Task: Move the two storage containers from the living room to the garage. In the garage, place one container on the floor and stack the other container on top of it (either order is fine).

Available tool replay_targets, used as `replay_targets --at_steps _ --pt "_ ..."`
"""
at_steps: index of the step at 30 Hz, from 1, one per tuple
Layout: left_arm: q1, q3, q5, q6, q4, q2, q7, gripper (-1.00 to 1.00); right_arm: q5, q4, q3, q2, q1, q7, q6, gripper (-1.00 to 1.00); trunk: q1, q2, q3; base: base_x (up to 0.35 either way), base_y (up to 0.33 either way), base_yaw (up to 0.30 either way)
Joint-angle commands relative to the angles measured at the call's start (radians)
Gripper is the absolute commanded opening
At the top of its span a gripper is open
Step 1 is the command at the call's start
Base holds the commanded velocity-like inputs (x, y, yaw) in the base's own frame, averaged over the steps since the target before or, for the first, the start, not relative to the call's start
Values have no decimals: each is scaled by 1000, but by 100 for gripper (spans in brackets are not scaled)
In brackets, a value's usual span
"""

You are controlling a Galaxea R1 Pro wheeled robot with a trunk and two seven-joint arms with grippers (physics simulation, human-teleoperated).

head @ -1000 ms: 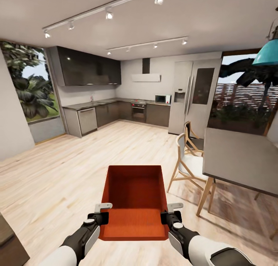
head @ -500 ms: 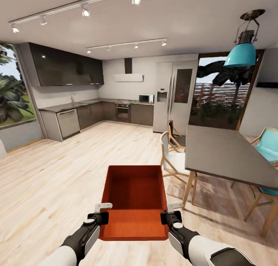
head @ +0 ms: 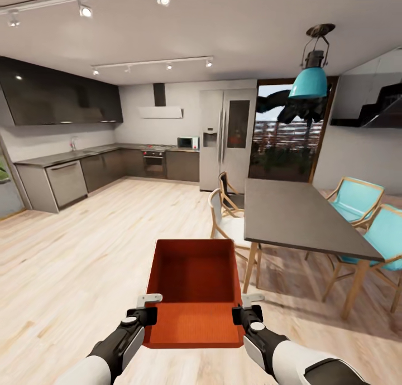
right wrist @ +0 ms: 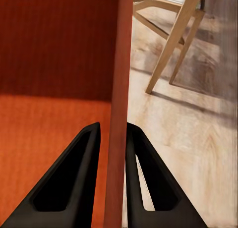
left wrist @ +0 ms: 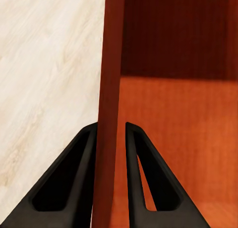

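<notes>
- Centrally, storage container [head: 194,293] hangs between both arms, long axis pointing forward
- left gripper [left wrist: 110,139] pinches its left wall; right gripper [right wrist: 114,139] its right wall

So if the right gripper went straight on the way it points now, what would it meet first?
Nothing new at once: the right gripper already clamps the bin wall. Beyond it, probably the wood floor near the chair leg; depth is unclear.

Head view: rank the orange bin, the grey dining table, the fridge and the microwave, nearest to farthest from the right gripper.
1. Orange bin: gripped by the right gripper on its side wall.
2. Grey dining table: ahead, on the right.
3. Fridge: against the far wall, behind the table.
4. Microwave: on the far counter, left of the fridge, a close call with it.
</notes>
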Motion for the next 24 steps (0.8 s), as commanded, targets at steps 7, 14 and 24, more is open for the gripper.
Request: replay_targets --at_steps 7,14,24 --pt "-1 7 13 -39 -14 2 13 -100 -30 4 -87 -4 -1 -4 -7 -100 0 -2 -2 0 0 -286" --pt "-1 7 13 -39 -14 2 13 -100 -30 4 -87 -3 -1 -4 -7 -100 0 -2 -2 0 0 -286" --pt "-1 7 13 -40 -14 2 12 -100 -30 4 -87 -3 -1 -4 -7 -100 0 -2 -2 0 0 -286"
